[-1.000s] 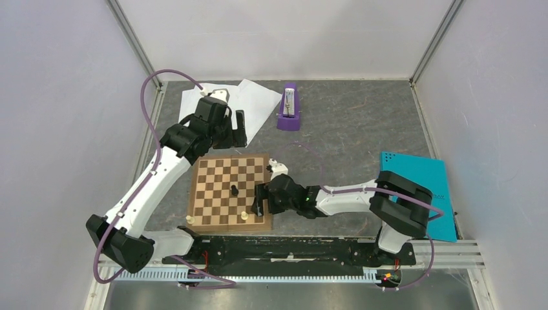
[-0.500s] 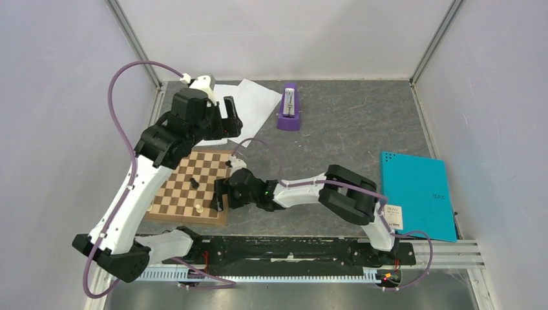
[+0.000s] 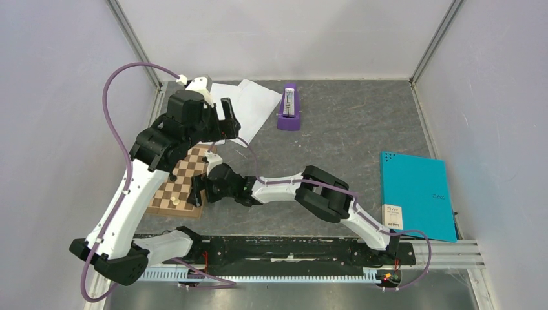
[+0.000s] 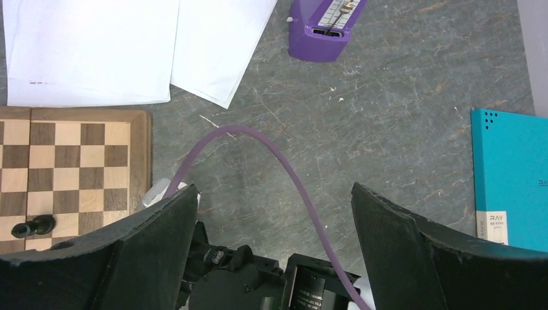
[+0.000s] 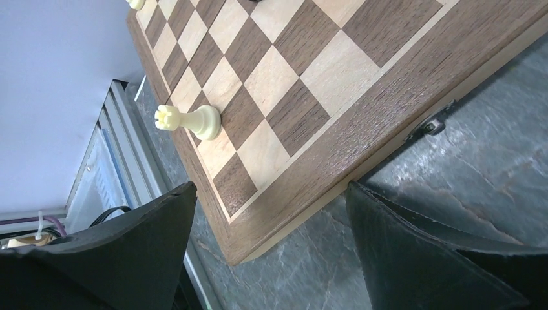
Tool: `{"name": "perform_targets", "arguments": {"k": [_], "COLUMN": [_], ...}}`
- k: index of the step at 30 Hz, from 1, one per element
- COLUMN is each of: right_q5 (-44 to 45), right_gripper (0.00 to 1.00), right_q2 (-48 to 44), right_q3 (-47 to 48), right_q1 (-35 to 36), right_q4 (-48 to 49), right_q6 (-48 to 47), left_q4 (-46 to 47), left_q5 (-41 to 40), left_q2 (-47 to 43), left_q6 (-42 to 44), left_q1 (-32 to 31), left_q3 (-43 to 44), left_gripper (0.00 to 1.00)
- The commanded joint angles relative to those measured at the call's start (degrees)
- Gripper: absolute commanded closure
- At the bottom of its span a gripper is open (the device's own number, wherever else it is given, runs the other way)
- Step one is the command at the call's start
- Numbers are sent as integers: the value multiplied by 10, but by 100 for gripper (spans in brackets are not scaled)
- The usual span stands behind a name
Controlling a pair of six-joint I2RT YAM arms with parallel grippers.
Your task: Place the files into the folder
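The files, white paper sheets (image 3: 249,106), lie overlapping at the back left; the left wrist view shows them (image 4: 90,51) beyond the chessboard. The folder (image 3: 417,194) lies closed, teal side up, white label toward me, at the right near edge; its edge shows in the left wrist view (image 4: 510,174). My left gripper (image 3: 227,119) hovers open and empty (image 4: 274,188) over the near edge of the sheets. My right gripper (image 3: 199,192) is open, reaching far left, with the chessboard's near right corner between its jaws (image 5: 269,187), not clamped.
A brown chessboard (image 3: 178,187) with a few pieces lies at the left near edge; a cream piece (image 5: 190,121) stands near its corner. A purple metronome (image 3: 289,106) stands at the back centre. The right arm's purple cable (image 4: 284,168) arcs over the table. Frame posts line the sides.
The chessboard has slid left toward the table's left edge with my right gripper at its right edge. My left gripper moved up over the sheets.
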Motion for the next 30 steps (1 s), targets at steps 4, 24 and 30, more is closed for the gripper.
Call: {"name": "perform_targets", "arguments": {"k": [4,24,30], "right_q5": [-11,187,346], "right_gripper": [9,2,2], "right_q2": [63,-313,-537], "right_q3": [47,-256,-444], "right_q1": [-19,-61,-165], "right_q4": [-31,-110,-261], "right_q6": [-47,-105,-32], "left_q4": [10,92,147], "left_q5": [13,85,137], "left_q2": [-6,-9,2], "left_q6": [15,-30,-60], "left_q1": [4,2,-11], "left_q3": [-9,-30,-70], "left_gripper": [5,5,5]}}
